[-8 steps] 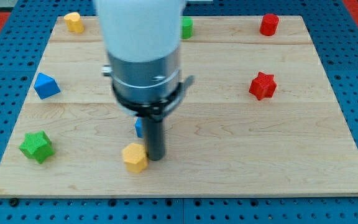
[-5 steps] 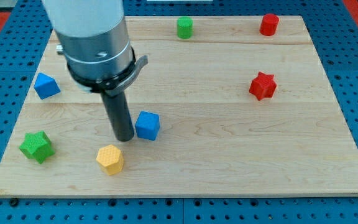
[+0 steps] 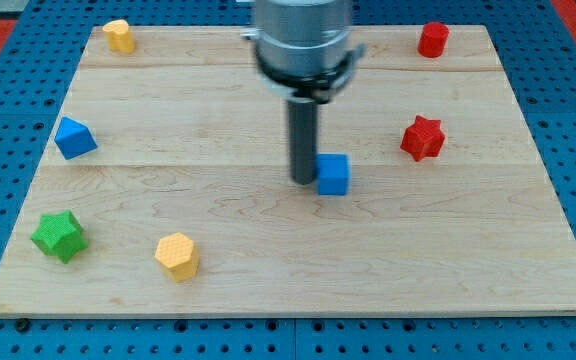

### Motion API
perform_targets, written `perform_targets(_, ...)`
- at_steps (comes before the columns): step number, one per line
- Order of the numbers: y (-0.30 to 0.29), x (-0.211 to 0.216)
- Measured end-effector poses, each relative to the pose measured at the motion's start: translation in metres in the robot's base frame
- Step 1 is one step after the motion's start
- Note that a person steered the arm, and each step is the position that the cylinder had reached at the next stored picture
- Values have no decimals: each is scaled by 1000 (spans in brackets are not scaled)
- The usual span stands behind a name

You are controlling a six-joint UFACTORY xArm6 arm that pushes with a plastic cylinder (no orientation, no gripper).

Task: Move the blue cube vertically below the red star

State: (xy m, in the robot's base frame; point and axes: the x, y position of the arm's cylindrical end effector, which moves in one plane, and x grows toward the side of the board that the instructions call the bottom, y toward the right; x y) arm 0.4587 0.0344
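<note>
Blue cube (image 3: 334,174) is sitting left of and below the red star (image 3: 423,137); we are pressing my tip (image 3: 302,180), gripperless and holding nothing, against its left face.

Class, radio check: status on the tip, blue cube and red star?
Tip touching blue cube, on its left. Red star up-right of cube. Path between clear.

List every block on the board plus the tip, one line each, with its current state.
my tip: down on the board, against the blue cube's left side
blue cube: mid-board, left of and lower than the red star
red star: right side, untouched
red block: top right
yellow block: top left
blue block: left edge
green star: lower left
yellow hexagon: near bottom edge
</note>
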Motion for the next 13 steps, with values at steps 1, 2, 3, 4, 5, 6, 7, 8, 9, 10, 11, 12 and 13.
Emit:
perform_targets(1,41,0)
perform_targets(2,51,-20)
perform_targets(3,90,-23)
perform_targets(4,95,8)
perform_targets(5,95,38)
perform_targets(6,110,74)
perform_targets(7,91,87)
perform_targets(8,27,97)
perform_targets(9,-33,135)
perform_targets(10,-82,159)
perform_targets(11,-184,149)
perform_targets(12,-227,140)
perform_targets(13,-188,127)
